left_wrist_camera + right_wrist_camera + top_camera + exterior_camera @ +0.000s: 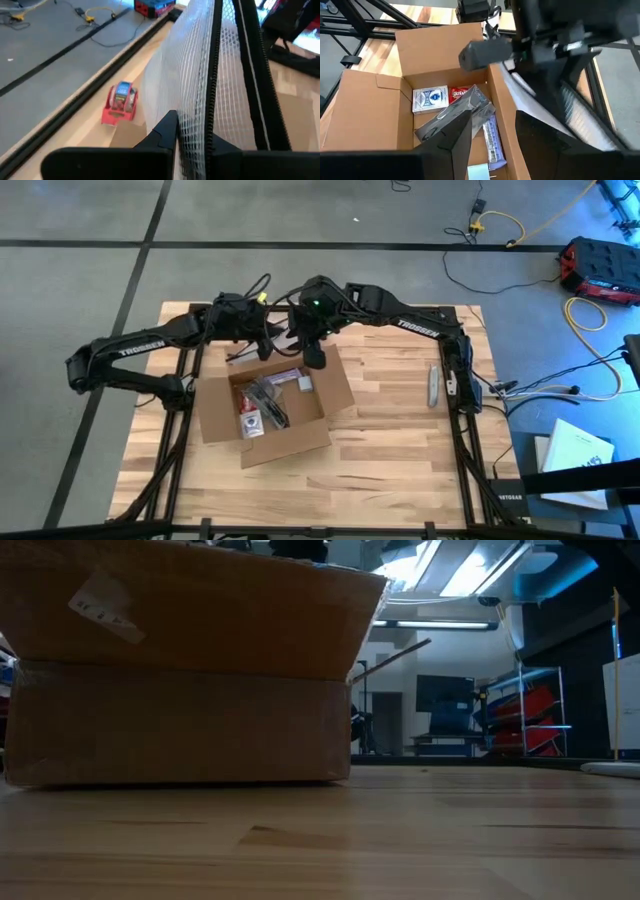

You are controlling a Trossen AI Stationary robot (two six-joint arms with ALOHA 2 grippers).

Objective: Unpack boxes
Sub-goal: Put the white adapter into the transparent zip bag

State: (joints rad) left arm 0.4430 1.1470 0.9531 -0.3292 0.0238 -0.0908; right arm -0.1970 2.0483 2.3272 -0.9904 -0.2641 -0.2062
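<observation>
Pinched in the left gripper (192, 142), in the left wrist view, is a white mesh bag (195, 75), lifted out. From above, the open cardboard box (268, 405) sits centre-left, its long axis slanting up to the right. Cards and packets are seen inside beneath the part-spread, empty right gripper (492, 132); unpacking is barely begun.

We see a pale wooden surface (390, 450) on a grey floor (70, 290). A grey utility knife (433, 385) lies toward its three o'clock edge. A red tape dispenser (120, 102) sits near the surface's border. Yellow cables (500, 225) and a red case (600, 268) lie on the floor at two o'clock.
</observation>
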